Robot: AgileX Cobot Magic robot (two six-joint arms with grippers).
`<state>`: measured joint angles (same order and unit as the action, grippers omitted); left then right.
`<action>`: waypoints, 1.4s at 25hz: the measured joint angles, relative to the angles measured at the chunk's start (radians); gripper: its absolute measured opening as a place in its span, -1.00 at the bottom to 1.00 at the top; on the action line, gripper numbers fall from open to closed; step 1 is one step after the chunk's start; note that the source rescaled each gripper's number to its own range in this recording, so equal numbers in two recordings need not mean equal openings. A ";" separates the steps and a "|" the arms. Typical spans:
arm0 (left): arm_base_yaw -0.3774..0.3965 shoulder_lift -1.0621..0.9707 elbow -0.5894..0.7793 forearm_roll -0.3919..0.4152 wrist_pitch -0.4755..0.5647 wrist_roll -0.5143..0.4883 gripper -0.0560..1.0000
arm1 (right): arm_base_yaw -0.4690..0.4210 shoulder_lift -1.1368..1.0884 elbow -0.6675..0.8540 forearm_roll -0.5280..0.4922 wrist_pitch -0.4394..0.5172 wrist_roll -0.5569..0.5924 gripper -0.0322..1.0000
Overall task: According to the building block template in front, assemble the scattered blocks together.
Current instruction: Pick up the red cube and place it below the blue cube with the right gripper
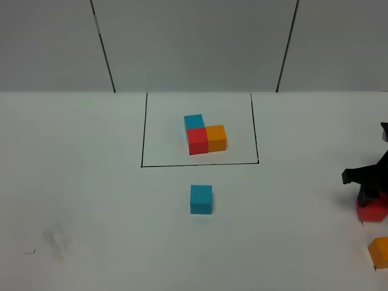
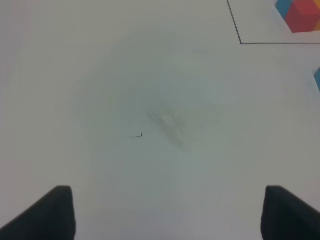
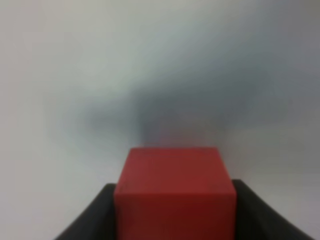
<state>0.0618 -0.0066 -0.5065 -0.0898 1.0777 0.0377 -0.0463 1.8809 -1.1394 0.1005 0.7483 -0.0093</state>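
right tool (image 1: 368,199) is closed on the red block (image 3: 175,200), its jaws flat against two opposite sides; whether the block has left the counter (image 1: 91,200) i cannot tell. left tool (image 2: 172,215) hangs wide open and empty. the blue block (image 1: 201,199) sits just on the near side of the framed template (image 1: 206,138), and the orange block (image 1: 380,251) lies near the red one. going by the template, red belongs flush against blue's near face, so lift clear, keep it square, and lower gently without nudging blue.
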 joint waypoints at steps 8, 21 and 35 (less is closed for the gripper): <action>0.000 0.000 0.000 0.000 0.000 0.000 0.61 | 0.228 -0.150 -0.154 -0.013 0.162 0.133 -0.55; 0.000 0.000 0.000 0.000 0.000 0.000 0.61 | 0.630 -0.175 -0.168 -0.147 0.271 0.836 -0.55; 0.000 0.000 0.000 0.000 0.000 0.000 0.61 | 0.783 0.017 -0.211 -0.110 0.150 0.883 -0.55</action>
<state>0.0618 -0.0066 -0.5065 -0.0898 1.0777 0.0377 0.7367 1.8978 -1.3503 -0.0094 0.8980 0.8738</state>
